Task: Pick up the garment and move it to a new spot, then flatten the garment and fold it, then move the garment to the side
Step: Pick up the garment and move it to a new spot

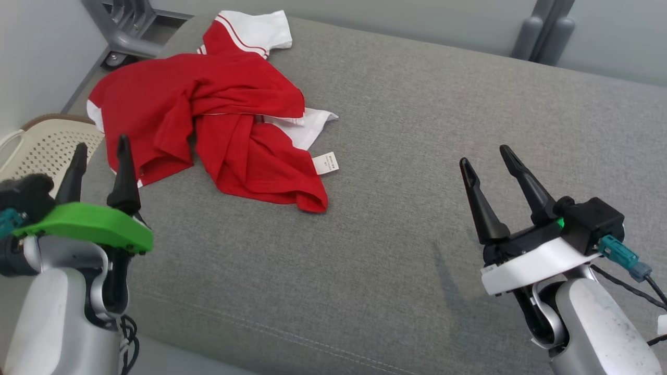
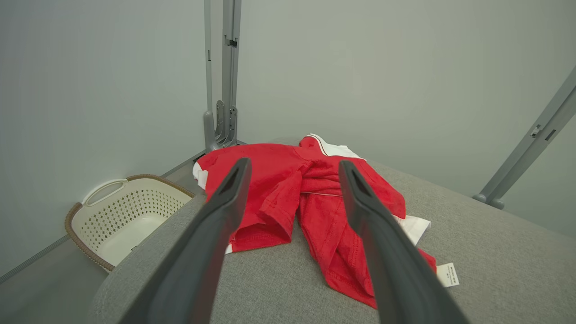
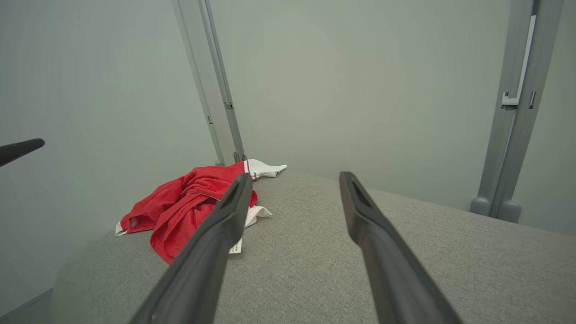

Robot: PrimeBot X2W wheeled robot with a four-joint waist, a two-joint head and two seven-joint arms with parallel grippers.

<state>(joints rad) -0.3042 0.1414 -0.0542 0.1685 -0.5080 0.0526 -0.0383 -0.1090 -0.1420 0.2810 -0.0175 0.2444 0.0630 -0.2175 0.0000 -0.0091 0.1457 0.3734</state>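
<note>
A crumpled red garment [image 1: 219, 120] with white trim and a white label lies at the far left of the grey padded surface [image 1: 406, 156]. It also appears in the left wrist view as the garment [image 2: 288, 193] and in the right wrist view as the garment [image 3: 180, 207]. My left gripper [image 1: 101, 148] stands open near the surface's left edge, just short of the garment's near hem, with nothing between its fingers. Over the right side of the surface my right gripper [image 1: 490, 156] is open and empty, far from the garment.
A cream perforated laundry basket [image 2: 121, 216] sits on the floor left of the surface, also seen as the basket [image 1: 41, 146]. Grey metal frame posts [image 3: 508, 135] rise behind the surface against the pale wall. Bare grey padding spreads across the middle and right.
</note>
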